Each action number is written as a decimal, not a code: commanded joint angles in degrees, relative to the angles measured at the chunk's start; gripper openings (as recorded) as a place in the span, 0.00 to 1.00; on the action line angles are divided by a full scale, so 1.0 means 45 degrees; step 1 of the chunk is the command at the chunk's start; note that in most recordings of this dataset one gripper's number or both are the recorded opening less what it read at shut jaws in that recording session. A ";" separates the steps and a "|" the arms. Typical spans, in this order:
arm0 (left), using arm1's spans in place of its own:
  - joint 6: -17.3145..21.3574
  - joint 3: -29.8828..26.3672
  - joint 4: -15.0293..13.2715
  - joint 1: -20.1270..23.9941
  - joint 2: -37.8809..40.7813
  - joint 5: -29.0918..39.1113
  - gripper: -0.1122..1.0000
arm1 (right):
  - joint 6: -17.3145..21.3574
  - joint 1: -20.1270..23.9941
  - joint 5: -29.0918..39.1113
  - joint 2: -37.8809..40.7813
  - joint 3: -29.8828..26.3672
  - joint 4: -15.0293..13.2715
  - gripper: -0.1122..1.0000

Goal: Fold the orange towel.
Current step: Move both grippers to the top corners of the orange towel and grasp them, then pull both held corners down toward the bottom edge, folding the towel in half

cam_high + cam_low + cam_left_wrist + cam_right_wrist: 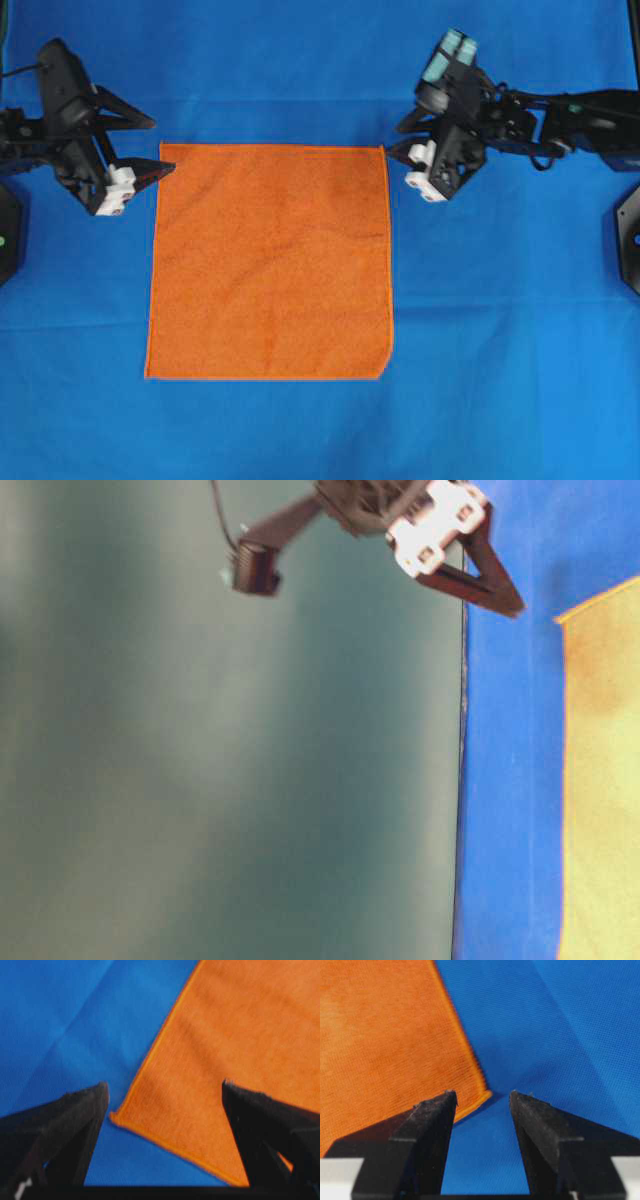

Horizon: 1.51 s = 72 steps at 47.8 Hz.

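While orange towel (270,262) lies flat mid-bench (500,400), left end effector (150,176) hovers spread at its far left corner; right end effector (400,150) spread at far right corner.

My overhead view looks straight down on the table (520,380); the table-level view sits rotated sideways; both wrist cameras look closely past their end effectors at towel (270,260) corners.

Between the matt black fingers (432,1125), the orange towel (385,1040) is nubby cloth; the tabletop (560,1030) beyond wears fine-woven blue fabric.
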 commanded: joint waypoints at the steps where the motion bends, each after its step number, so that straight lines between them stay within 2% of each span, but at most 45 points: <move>1: 0.0020 -0.0215 -0.0039 0.0176 0.0879 -0.0762 0.89 | 0.0000 -0.0117 -0.0293 0.0273 -0.0391 0.0039 0.57; 13: 0.0020 -0.0332 -0.0039 0.0820 0.2930 -0.1719 0.88 | 0.0000 -0.0137 -0.0547 0.1406 -0.0703 0.0039 0.57; 21: 0.0000 -0.0391 -0.0039 0.0781 0.3086 -0.1641 0.83 | -0.0020 -0.0137 -0.0508 0.1523 -0.0742 0.0039 0.56; 23: 0.0020 -0.0391 -0.0039 0.0703 0.3086 -0.1621 0.77 | -0.0039 -0.0137 -0.0488 0.1523 -0.0742 0.0000 0.53; 26: 0.0020 -0.0352 -0.0020 0.0527 0.3066 -0.1621 0.63 | -0.0078 -0.0078 -0.0488 0.1523 -0.0762 -0.0020 0.44; 32: 0.0137 -0.0332 -0.0020 0.0020 0.3066 -0.1602 0.27 | -0.0176 0.0039 -0.0527 0.1523 -0.0820 -0.0059 0.13; 35: 0.0117 -0.0332 -0.0020 -0.0098 0.3047 -0.1602 0.15 | -0.0176 0.0078 -0.0527 0.1523 -0.0859 -0.0059 0.11; 37: 0.0137 -0.0352 -0.0020 -0.0156 0.3066 -0.1602 0.10 | -0.0176 0.0117 -0.0547 0.1523 -0.0879 -0.0059 0.11; 49: 0.0195 -0.0488 -0.0039 -0.0215 0.2910 -0.1504 0.11 | -0.0039 0.0137 -0.0469 0.1426 -0.0898 -0.0059 0.11; 62: 0.0449 -0.0742 -0.0020 0.0020 0.1289 -0.0273 0.11 | -0.0020 0.0156 -0.0293 0.0586 -0.0840 -0.0039 0.11; 72: 0.0313 -0.0605 -0.0020 0.0000 0.0645 0.0176 0.11 | -0.0039 0.0156 -0.0176 0.0352 -0.0840 -0.0039 0.11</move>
